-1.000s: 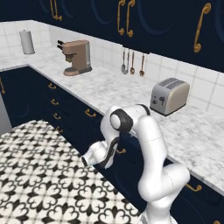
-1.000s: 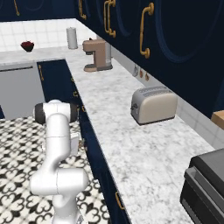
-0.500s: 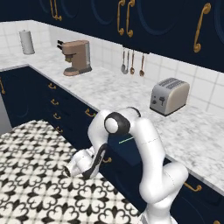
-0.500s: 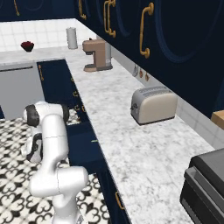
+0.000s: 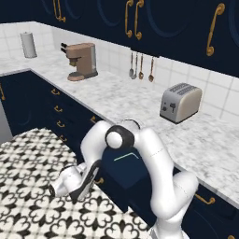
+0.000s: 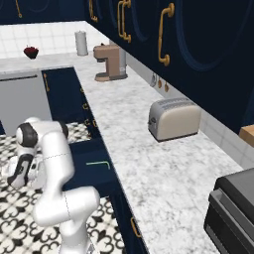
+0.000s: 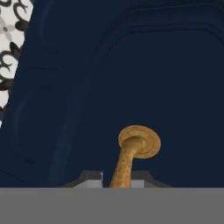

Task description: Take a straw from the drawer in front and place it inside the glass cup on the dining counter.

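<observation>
Tool at the brass handle of the open drawer

The tool (image 5: 65,184) sits low at the drawer (image 5: 128,170) front, the curved brass handle (image 7: 131,157) rising between its barely visible tips; how tightly it grips cannot be told. The navy drawer stands pulled out below the marble desk (image 6: 149,163), and the light-green straw (image 6: 98,163) lies inside, in full view beside the arm in the left base view.

Drawer (image 5: 126,170) now pulled farther out, straw (image 5: 124,156) exposed inside, arm lower.
</observation>
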Robot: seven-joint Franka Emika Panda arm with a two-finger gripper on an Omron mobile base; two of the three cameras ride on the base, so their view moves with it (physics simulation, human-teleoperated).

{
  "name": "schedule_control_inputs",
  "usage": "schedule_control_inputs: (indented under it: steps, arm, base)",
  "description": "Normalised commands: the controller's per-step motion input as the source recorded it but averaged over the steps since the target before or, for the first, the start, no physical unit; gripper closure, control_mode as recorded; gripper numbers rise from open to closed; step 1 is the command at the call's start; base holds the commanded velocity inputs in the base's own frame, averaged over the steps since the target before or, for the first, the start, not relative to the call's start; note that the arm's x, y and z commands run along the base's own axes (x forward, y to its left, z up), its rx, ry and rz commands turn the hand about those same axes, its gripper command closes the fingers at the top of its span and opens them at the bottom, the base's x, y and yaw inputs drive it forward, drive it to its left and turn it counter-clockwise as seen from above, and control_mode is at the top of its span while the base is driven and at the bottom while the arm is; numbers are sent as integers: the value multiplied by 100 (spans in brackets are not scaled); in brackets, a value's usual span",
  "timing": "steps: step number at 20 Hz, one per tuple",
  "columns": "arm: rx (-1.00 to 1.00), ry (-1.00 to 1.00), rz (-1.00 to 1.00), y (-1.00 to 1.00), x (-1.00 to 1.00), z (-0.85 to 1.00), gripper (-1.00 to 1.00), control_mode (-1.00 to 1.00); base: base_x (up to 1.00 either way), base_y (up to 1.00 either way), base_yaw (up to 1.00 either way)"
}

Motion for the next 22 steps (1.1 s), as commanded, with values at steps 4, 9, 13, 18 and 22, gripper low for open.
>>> schedule_control_inputs:
  steps: [4, 9, 13, 18, 22]
  arm:
    - [9, 22, 1, 84, -4, 7, -100, -100]
    - [29, 24, 0, 26, -20, 51, -100, -100]
    - [54, 34, 0, 0, -22, 63, -100, -100]
    - [48, 16, 0, -42, -30, 99, -100, -100]
    - [21, 3, -1, -69, 0, 88, -100, -100]
  base:
    - [0, 0, 0]
    - [0, 0, 0]
    - [0, 0, 0]
    - [0, 0, 0]
    - [0, 0, 0]
